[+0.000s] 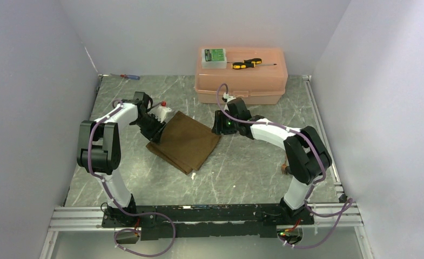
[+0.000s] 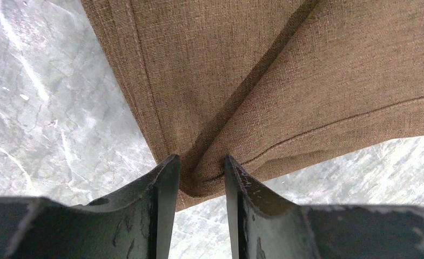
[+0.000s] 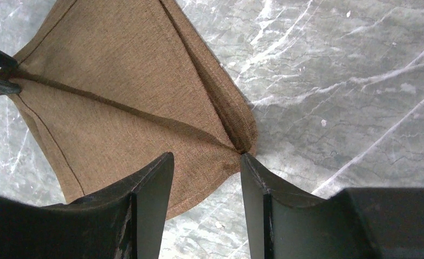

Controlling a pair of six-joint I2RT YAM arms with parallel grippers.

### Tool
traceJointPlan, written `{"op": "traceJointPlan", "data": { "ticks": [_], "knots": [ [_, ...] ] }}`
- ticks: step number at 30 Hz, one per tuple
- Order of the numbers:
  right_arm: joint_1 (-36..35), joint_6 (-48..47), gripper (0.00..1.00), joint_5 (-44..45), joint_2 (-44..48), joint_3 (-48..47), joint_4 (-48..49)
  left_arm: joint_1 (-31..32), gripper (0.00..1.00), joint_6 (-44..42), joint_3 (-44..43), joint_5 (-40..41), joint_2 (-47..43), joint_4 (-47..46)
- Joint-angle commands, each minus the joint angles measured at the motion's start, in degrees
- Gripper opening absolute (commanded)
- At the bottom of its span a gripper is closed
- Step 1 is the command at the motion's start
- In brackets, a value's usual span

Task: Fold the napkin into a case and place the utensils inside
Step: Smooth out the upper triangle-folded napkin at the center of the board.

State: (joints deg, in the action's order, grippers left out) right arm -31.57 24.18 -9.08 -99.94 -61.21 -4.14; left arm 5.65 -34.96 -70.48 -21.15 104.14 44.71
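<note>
**Napkin with grippers at two opposite corners; fold in progress**

Position: the napkin [image 1: 187,143] lies on the counter [image 1: 242,167] between the two arms, in front of the pink box [image 1: 241,81]. It sits as a diamond and is already doubled, with stacked layers showing along its near edges. It is not yet a case. The utensils cannot be picked out in any view.

Grippers: the left gripper [image 2: 201,164] is part open around the napkin's left corner. Cloth fills the gap between its fingers, and a crease runs out from there. The right gripper [image 3: 205,156] stands with jaws apart over the opposite corner. The cloth tip lies just inside one finger and is not pinched. A raised ridge runs across the cloth from one corner to the other.

Handling (judgement): the fabric is coarse woven, light and limp, with no stiffness of its own.
- It will sag and drag wherever it is unsupported, and the layers may slide apart if only the top one is caught.
- The weave looks rough enough not to slip from the pads.
- The best hold is at the hemmed corners, taking all layers, low to the counter.
- Both corners should travel together so the ridge sets as a clean fold rather than a bunch.
- The smooth counter gives little friction, so a one-sided pull would likely tow the whole napkin.
</note>
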Motion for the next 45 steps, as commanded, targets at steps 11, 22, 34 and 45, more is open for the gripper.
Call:
{"op": "traceJointPlan", "data": {
  "ticks": [11, 22, 34, 45],
  "knots": [
    [-0.29, -0.08, 0.51, 0.73, 3.68, 0.48, 1.16, -1.24, 0.2, -2.04, 0.32, -0.12, -1.86, 1.32],
    [-3.31, 0.47, 0.52, 6.86, 3.83, 0.62, -3.08, -1.34, 0.03, -2.03, -0.79, -0.06, -4.92, 2.91],
    [-4.16, 1.75, 0.56, 7.61, 5.78, 3.26, -3.52, -1.34, 0.5, -1.53, -0.63, -1.63, -4.31, 2.15],
    [-4.18, 2.08, 0.56, 7.5, 6.26, 3.49, -3.33, -1.05, 0.52, -1.68, -0.64, -2.9, -1.22, 1.22]
  ]
}}
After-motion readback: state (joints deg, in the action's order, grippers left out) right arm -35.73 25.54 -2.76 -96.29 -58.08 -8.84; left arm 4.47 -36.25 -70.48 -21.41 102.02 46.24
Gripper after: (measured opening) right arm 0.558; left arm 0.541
